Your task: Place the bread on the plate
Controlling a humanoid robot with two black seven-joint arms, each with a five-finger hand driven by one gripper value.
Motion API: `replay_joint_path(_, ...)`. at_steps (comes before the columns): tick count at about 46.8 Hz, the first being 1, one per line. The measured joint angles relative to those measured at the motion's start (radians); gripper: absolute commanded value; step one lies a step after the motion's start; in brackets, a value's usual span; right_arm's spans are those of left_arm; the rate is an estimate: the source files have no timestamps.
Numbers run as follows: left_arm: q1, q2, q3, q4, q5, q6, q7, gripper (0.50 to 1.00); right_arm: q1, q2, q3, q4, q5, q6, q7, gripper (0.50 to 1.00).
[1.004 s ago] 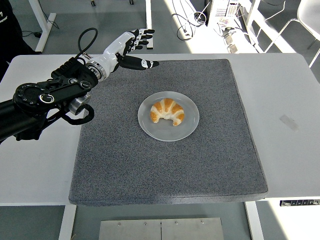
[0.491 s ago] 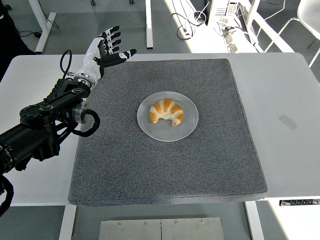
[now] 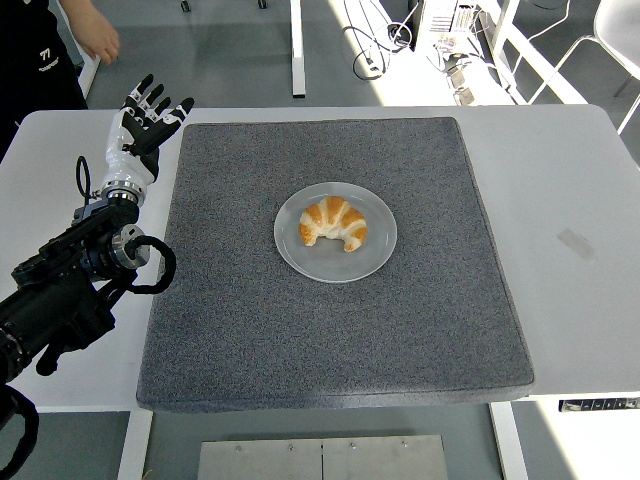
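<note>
From my seat the job looks finished: the golden-brown, crescent-shaped croissant (image 3: 335,224) lies on the round, pale grey translucent plate (image 3: 374,252), a little toward its far-left part, with bare plate showing all round it. I see nothing left to do except parking the arm.

My left hand (image 3: 143,122), white-shelled with black fingertips, is held up over the far-left part of the white table (image 3: 570,180), just off the left edge of the mat and well apart from the plate. Its fingers are spread wide and hold nothing. The right arm does not show at all.

The croissant has a ridged, glossy crust, darker on the ridges and paler in the folds; I judge it light and flaky. The plate looks smooth and thin, probably plastic. It sits near the middle of a large, dark grey, square mat (image 3: 300,340) with a coarse, felt-like grain and rounded corners. A person's hand (image 3: 97,35) and dark sleeve show at the top left, beyond the table.
</note>
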Motion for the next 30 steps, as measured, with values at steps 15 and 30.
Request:
replay_joint_path(15, 0.001, -0.013, -0.058, 0.013, -0.003, -0.041, -0.006, 0.872, 0.000, 0.000, 0.000, 0.000, 0.000, 0.000, -0.001, 1.000)
replay_joint_path(30, 0.002, -0.016, -0.056, 0.013, -0.001, -0.047, -0.013, 0.874, 0.004, 0.000, 0.001, 0.008, 0.000, 0.001, 0.000, 1.000)
